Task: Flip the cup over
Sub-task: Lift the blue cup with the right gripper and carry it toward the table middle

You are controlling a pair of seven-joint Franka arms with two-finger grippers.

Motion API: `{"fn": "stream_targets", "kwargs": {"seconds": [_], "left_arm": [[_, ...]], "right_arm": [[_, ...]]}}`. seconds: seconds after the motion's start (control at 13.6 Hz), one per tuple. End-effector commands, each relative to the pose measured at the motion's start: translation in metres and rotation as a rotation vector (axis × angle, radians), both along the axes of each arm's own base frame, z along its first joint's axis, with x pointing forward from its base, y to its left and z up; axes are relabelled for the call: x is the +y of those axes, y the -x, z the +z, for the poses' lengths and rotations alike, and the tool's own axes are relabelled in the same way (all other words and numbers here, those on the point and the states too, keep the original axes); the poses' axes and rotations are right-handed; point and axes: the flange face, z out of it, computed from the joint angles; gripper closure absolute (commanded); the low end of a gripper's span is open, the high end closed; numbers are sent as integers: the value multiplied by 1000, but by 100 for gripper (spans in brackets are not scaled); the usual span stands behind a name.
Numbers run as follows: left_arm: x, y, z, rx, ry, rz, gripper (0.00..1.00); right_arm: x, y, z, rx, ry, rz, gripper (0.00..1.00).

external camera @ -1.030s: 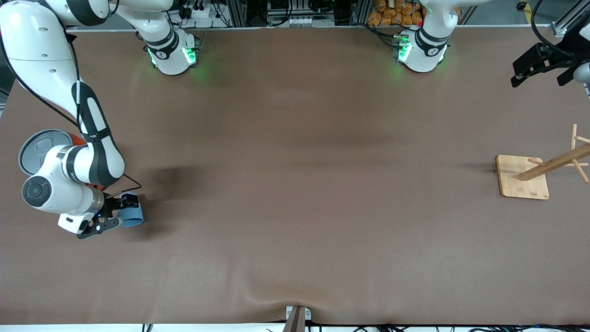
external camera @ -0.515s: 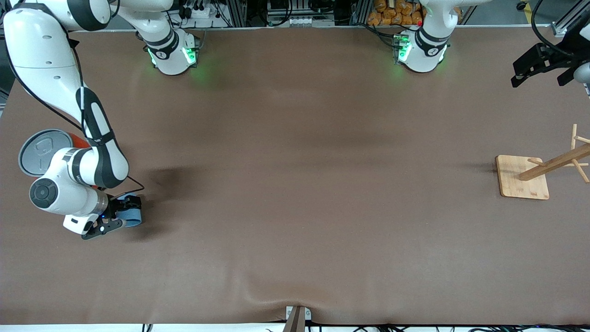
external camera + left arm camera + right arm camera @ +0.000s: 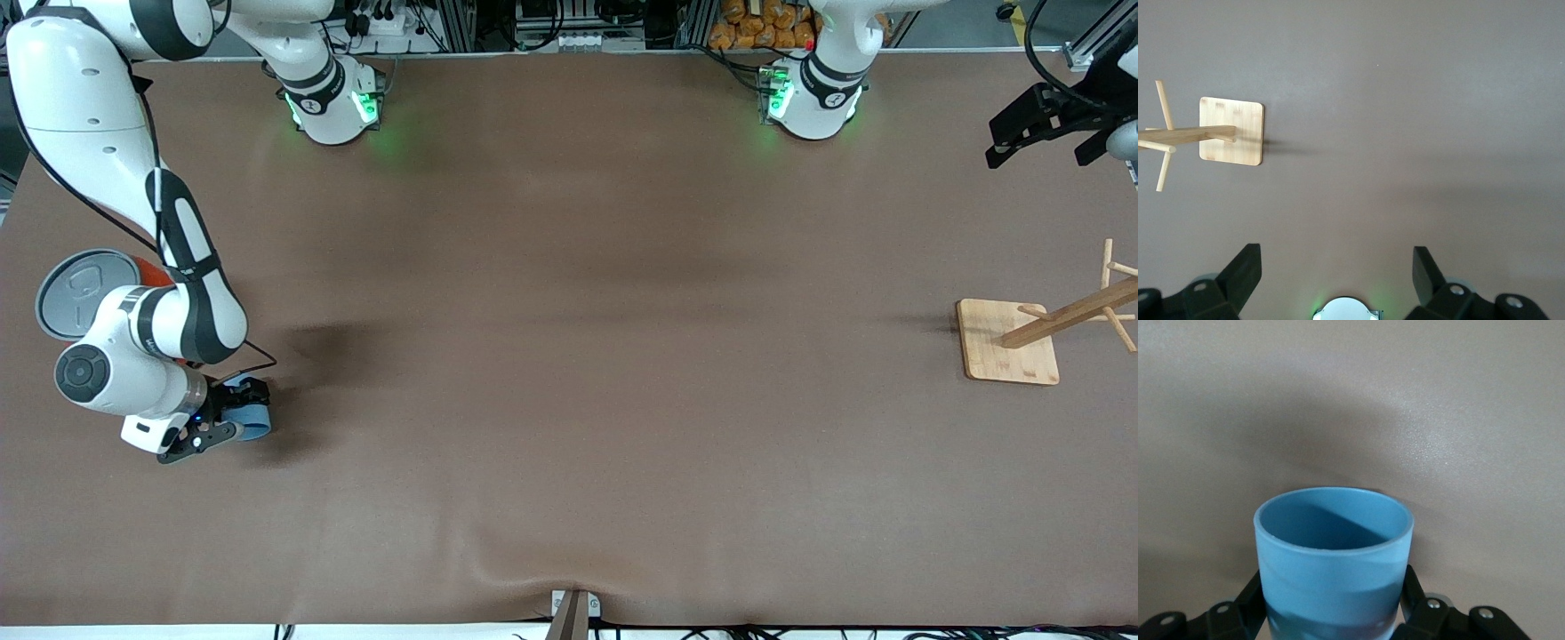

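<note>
Two arms share this tabletop (image 3: 569, 356), but only the right one is at work. The right gripper (image 3: 218, 420) sits low toward the right arm's end of the tabletop, its jaws closed around the cup (image 3: 249, 418), one on each side of the lower wall. In the right wrist view the cup (image 3: 1334, 560) shows its open mouth and darker inside facing up toward the camera, so it is upright and not yet turned; whether it touches the tabletop or is just above it cannot be told.

Judged from this, the grasp is made and the turning step is still to come. The next move calls for rolling the wrist until the cup is turned over, then lowering it squarely and letting go without tipping it.

An orange can with a grey lid (image 3: 76, 289) stands just beside the right arm's elbow, so the swing needs care there.

The left gripper (image 3: 1036, 129) waits high over the left arm's end, jaws wide and empty, with the wooden rack (image 3: 1013, 342) below it.
</note>
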Motion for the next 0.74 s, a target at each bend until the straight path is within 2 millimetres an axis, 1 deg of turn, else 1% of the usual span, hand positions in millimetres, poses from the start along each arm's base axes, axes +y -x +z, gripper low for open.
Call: {"fn": "stream_targets", "kwargs": {"seconds": [0.0, 0.15, 0.29, 0.37, 0.52, 0.66], "left_arm": [[0, 1, 4, -3, 14, 1, 0], [0, 2, 6, -7, 14, 1, 0], [0, 2, 8, -12, 14, 1, 0], [0, 2, 8, -11, 14, 1, 0], [0, 1, 6, -8, 14, 3, 0], [0, 1, 6, -8, 14, 1, 0]], "right_arm": [[-4, -5, 1, -15, -6, 20, 95], [1, -6, 8, -18, -2, 54, 95], [14, -10, 21, -34, -8, 122, 94], [25, -16, 40, -62, -16, 155, 93], [54, -21, 61, -72, -41, 204, 93], [93, -27, 75, -73, -81, 255, 93]]}}
